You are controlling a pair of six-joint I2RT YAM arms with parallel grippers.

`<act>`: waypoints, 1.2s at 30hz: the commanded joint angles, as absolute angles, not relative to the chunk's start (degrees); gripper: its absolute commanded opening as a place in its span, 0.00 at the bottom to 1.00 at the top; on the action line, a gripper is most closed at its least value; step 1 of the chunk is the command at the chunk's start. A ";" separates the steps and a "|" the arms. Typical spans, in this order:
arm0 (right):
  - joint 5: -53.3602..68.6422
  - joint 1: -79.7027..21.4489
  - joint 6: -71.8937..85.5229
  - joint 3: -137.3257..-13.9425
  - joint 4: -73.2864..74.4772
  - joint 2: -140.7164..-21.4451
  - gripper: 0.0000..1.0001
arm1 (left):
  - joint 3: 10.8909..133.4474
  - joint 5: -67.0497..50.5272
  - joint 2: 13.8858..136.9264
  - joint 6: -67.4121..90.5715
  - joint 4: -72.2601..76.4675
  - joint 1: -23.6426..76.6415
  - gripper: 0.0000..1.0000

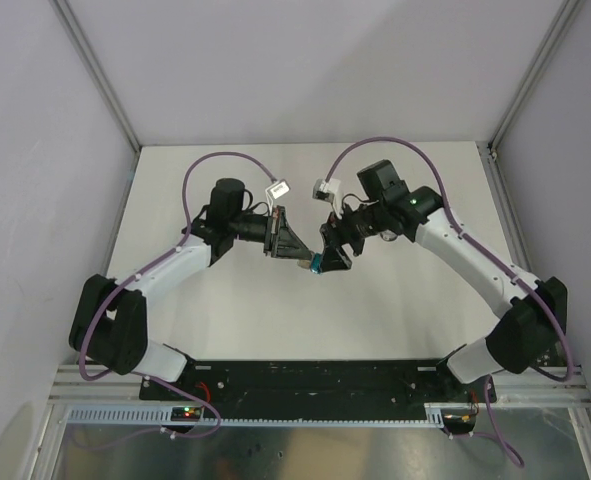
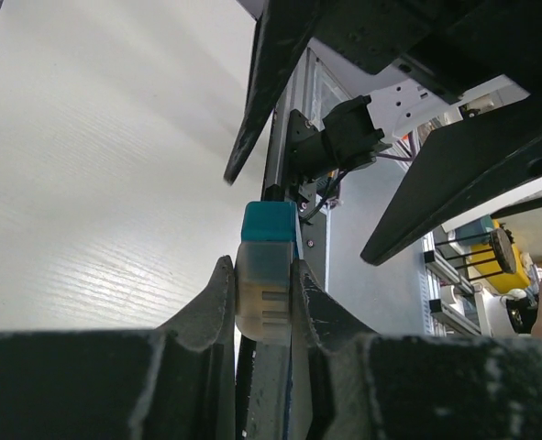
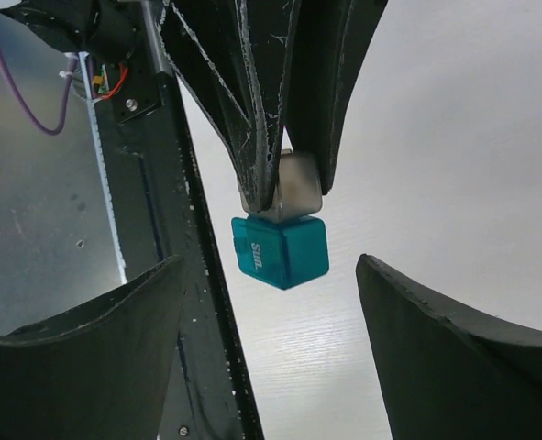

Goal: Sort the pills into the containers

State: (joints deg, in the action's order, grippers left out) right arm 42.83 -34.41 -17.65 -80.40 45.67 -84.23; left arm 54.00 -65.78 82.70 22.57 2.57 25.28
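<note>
The containers are a joined pair of small cubes, one teal-blue (image 3: 284,249) marked "Sun." and one grey (image 3: 298,188). My left gripper (image 2: 263,275) is shut on the grey cube (image 2: 266,298) and holds the pair above the white table, with the teal cube (image 2: 269,223) sticking out past the fingertips. In the top view the teal cube (image 1: 316,264) hangs between the two grippers at the table's middle. My right gripper (image 3: 271,312) is open, its fingers (image 3: 454,357) wide apart, just short of the teal cube and not touching it. No pills are in view.
The white table (image 1: 275,320) lies beneath the grippers. The black base rail (image 1: 315,378) runs along the near edge, with a metal sheet (image 1: 305,450) below it. Grey walls close in the back and both sides.
</note>
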 commanded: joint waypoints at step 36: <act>49.74 -34.84 -17.11 -84.21 46.91 -92.87 0.45 | 51.23 -66.04 81.51 30.31 12.16 25.84 0.00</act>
